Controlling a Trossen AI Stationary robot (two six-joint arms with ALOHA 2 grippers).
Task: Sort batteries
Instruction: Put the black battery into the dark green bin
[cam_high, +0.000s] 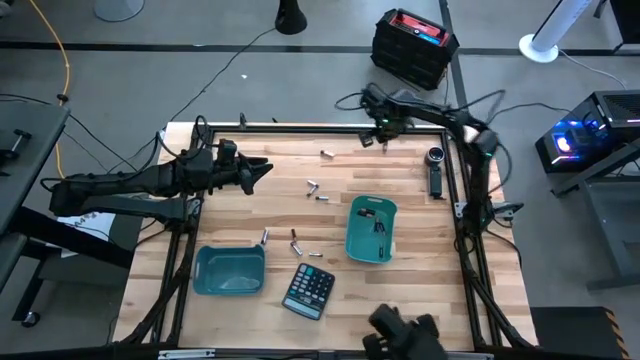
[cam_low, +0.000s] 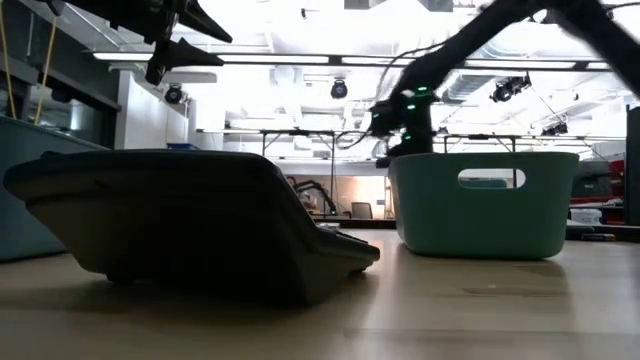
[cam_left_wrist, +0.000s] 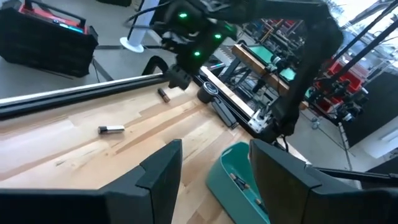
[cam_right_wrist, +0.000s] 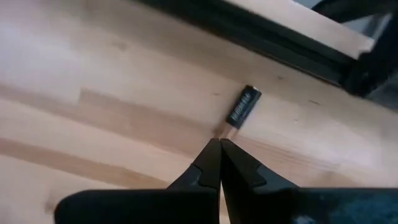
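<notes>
Taking the upright teal bin (cam_high: 371, 230) as my landmark and working left to right, I have the left hand (cam_high: 262, 170) well to its left and up-table, fingers spread and empty. The right hand (cam_right_wrist: 217, 144) is beyond the bin's far end, pinched shut on nothing. A dark battery (cam_right_wrist: 243, 105) lies on the table (cam_high: 290, 160) just past its tip, long axis pointing roughly away from the fingers, so that arm is nearer.

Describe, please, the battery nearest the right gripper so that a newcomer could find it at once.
Start at the table's far edge, where the right gripper hangs with its fingers shut. The dark battery lies on the wood just ahead of those fingertips, untouched. Unlike the other batteries scattered mid-table, it sits alone beside the black frame rail.
</notes>
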